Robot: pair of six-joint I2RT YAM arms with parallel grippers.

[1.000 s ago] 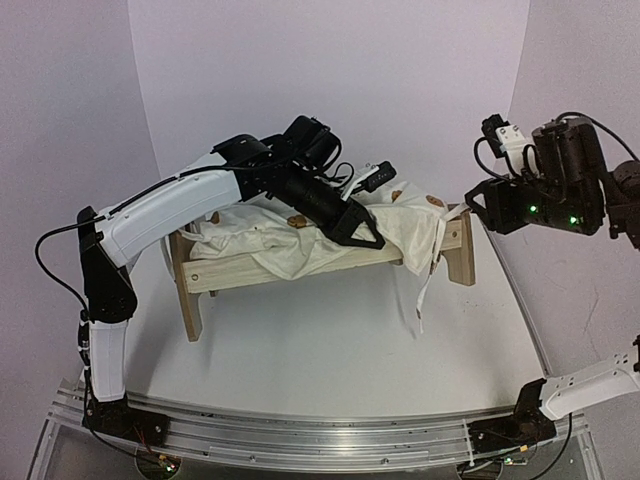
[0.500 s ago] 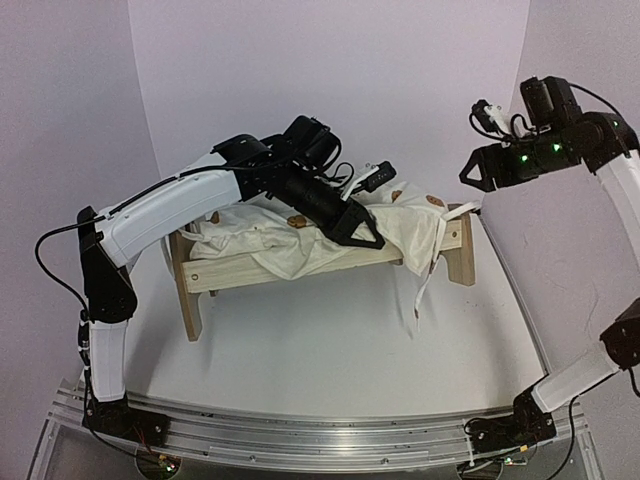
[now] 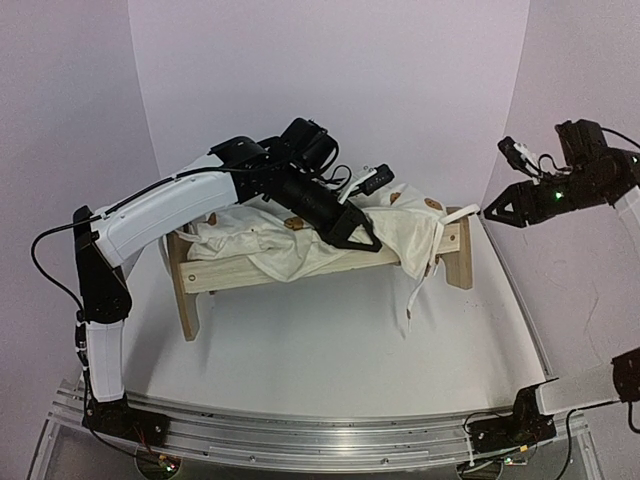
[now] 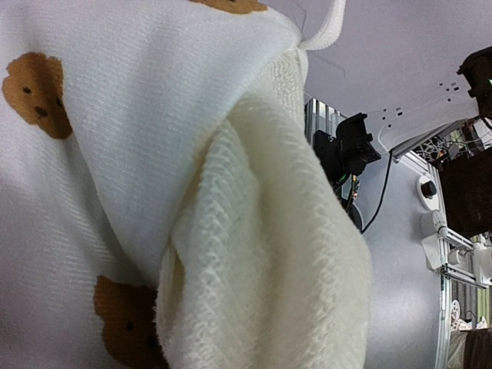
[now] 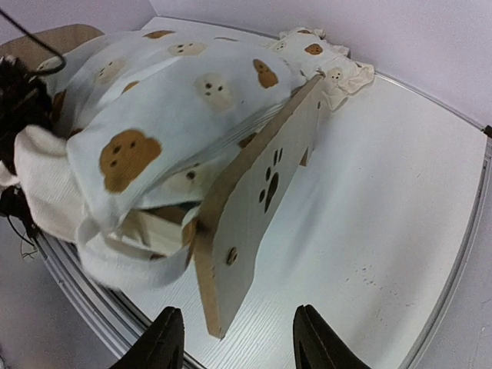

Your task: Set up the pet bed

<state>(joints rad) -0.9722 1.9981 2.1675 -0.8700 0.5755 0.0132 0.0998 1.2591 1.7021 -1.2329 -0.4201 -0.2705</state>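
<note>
The pet bed (image 3: 300, 268) stands on the table (image 3: 330, 370) towards its far edge, lengthwise from left to right, with its right end board (image 5: 254, 207) near the table's right edge. The bear-print duvet (image 3: 405, 225) lies rumpled over the frame, spilling over the right end, and a tie string (image 3: 414, 292) hangs down towards the table's surface. My left gripper (image 3: 358, 235) reaches in from the left, over the middle of the bed, and is clenched on a bunched fold of the duvet, which fills the left wrist view. My right gripper (image 3: 494, 214) hovers in the air past the bed's right end, apart from it. Its fingers (image 5: 164, 342) are spread with nothing between them.
</note>
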